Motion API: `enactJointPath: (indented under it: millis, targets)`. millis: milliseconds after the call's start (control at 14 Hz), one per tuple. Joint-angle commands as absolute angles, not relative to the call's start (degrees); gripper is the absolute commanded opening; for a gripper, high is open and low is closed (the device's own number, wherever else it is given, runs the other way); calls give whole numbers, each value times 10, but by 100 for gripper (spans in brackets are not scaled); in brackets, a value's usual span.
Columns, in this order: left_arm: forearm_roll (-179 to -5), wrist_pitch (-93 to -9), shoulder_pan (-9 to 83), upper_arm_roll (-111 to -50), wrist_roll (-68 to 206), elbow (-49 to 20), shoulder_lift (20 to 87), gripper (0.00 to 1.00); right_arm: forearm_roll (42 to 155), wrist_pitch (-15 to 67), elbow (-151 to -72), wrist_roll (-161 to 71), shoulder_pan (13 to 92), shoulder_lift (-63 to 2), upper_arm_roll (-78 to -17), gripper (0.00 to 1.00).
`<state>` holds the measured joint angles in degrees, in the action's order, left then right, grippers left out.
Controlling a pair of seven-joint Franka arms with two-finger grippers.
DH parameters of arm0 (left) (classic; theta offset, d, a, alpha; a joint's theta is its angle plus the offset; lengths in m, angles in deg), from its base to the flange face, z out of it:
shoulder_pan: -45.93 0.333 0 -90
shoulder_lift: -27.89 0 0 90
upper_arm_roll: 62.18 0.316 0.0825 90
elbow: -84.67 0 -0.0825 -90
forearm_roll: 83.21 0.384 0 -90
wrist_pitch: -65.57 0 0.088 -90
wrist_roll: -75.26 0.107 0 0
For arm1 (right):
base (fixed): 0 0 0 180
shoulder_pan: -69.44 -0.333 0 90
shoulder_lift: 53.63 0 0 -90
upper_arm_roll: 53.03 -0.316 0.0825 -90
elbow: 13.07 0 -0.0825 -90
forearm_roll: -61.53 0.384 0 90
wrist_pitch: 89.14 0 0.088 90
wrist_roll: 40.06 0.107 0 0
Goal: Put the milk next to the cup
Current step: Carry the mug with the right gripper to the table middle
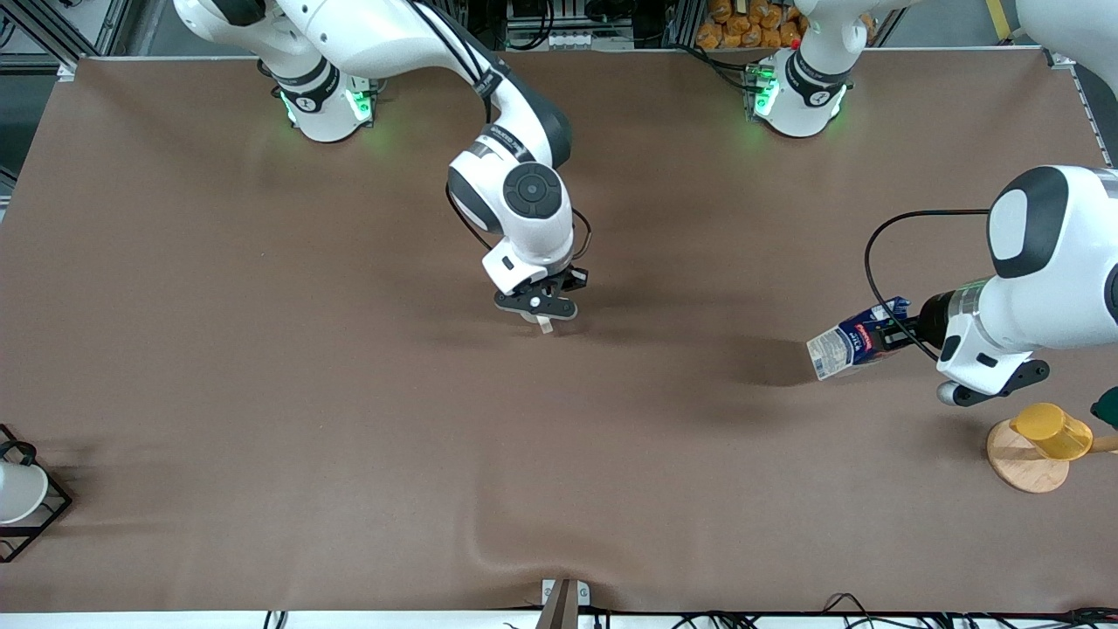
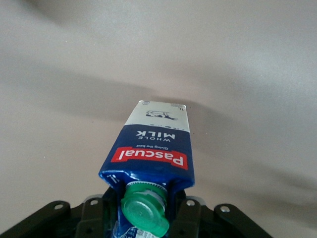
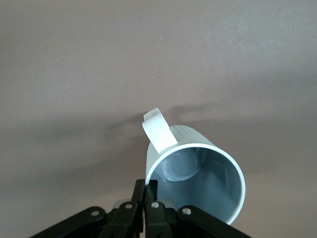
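Observation:
The milk, a dark blue carton with a red label and white lower part, is held tilted in the air over the table at the left arm's end. My left gripper is shut on its top. In the left wrist view the milk shows its green cap between the jaws of my left gripper. My right gripper is low over the table's middle, shut on the rim of the off-white cup, which has a grey inside. In the front view the cup is mostly hidden under that gripper.
A yellow cup lies on a round wooden stand near the left arm's end, close under the left arm. A white cup in a black wire rack sits on the right arm's side. The brown cloth is smooth at the near edge.

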<state>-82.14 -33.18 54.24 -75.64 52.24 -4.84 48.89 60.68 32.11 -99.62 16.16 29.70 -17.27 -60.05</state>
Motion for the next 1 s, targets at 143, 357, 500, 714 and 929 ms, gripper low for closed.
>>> enactJointPath:
  millis: [143, 357, 500, 714, 929]
  targets:
    - [-824, -321, 541, -762, 517, -49, 480, 44, 606, 349, -985, 200, 276, -146, -591, 1]
    - [-823, -321, 541, -762, 518, -49, 482, 44, 598, 349, -984, 223, 273, -143, -589, 95]
    - [-823, -321, 540, -761, 517, -49, 482, 44, 580, 345, -978, 216, 279, -144, -590, 100]
    - [-828, -321, 538, -767, 513, -49, 480, 44, 585, 282, -940, 193, 302, -154, -591, 100]
    - [-824, -302, 536, -806, 503, -49, 478, 44, 587, 156, -867, 169, 337, -163, -592, 100]
